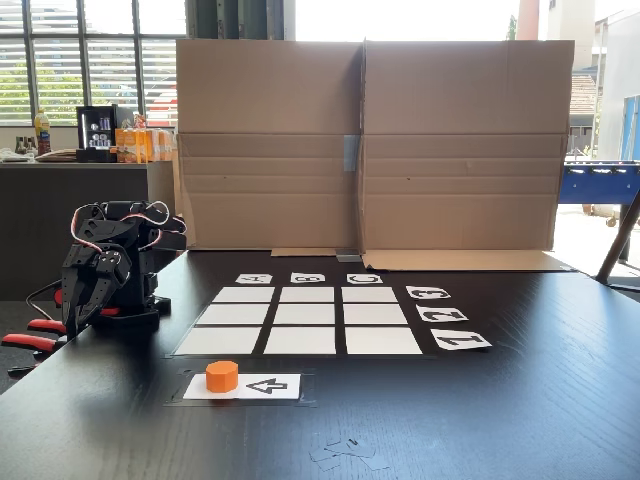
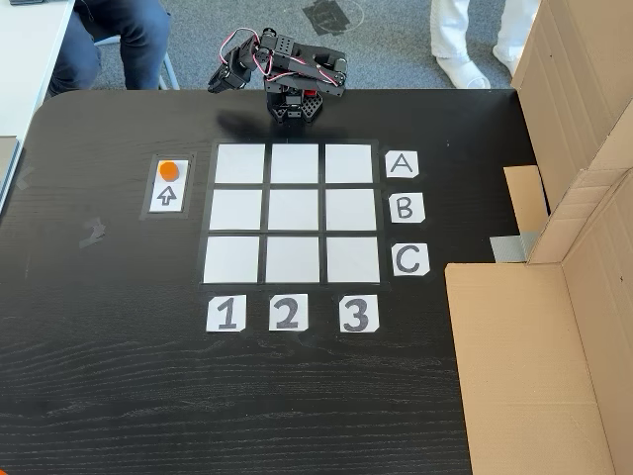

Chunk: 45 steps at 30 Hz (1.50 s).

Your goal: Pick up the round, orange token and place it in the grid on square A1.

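The orange token [image 1: 222, 376] [image 2: 169, 170] stands on one end of a white arrow card [image 1: 268, 386] [image 2: 168, 194], just outside the grid [image 1: 306, 320] [image 2: 292, 213]. Square A1 [image 1: 218, 341] [image 2: 240, 164] is the white corner cell closest to the token, and it is bare. My arm is folded at the table edge beyond the A row. Its gripper [image 1: 74, 318] [image 2: 224, 79] hangs tip down, well away from the token, and looks shut with nothing in it.
A tall cardboard wall [image 1: 370, 145] [image 2: 564, 247] borders the side of the table by the letter cards [image 2: 404, 210]. Number cards [image 2: 287, 313] lie along another grid edge. Red clamps [image 1: 28, 342] hold the arm's base. Seated people's legs [image 2: 119, 40] show beyond the table.
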Motion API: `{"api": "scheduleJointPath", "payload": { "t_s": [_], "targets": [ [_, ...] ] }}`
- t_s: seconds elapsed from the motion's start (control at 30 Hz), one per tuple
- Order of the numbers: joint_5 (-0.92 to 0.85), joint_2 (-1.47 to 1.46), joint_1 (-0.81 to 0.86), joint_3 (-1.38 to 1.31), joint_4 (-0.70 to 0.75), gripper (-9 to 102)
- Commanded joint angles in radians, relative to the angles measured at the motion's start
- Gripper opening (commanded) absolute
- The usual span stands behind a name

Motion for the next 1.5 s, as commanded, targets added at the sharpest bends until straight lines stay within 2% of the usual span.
{"api": "scheduleJointPath", "payload": {
  "t_s": [0.0, 0.57, 0.73, 1.0, 1.13, 1.33, 1.47],
  "targets": [
    [-0.031, -0.351, -0.011, -0.242, -0.046, 16],
    [-0.034, -0.439, -0.026, -0.305, -0.064, 16],
    [-0.037, -0.525, -0.064, -0.373, -0.104, 19],
    [-0.038, -0.747, -0.13, -0.591, -0.083, 24],
    [-0.038, -0.881, -0.152, -0.739, 0.015, 28],
    [-0.032, -1.124, -0.193, -1.006, 0.311, 26],
    [0.017, -1.253, -0.224, -1.143, 0.408, 25]
  ]
}}
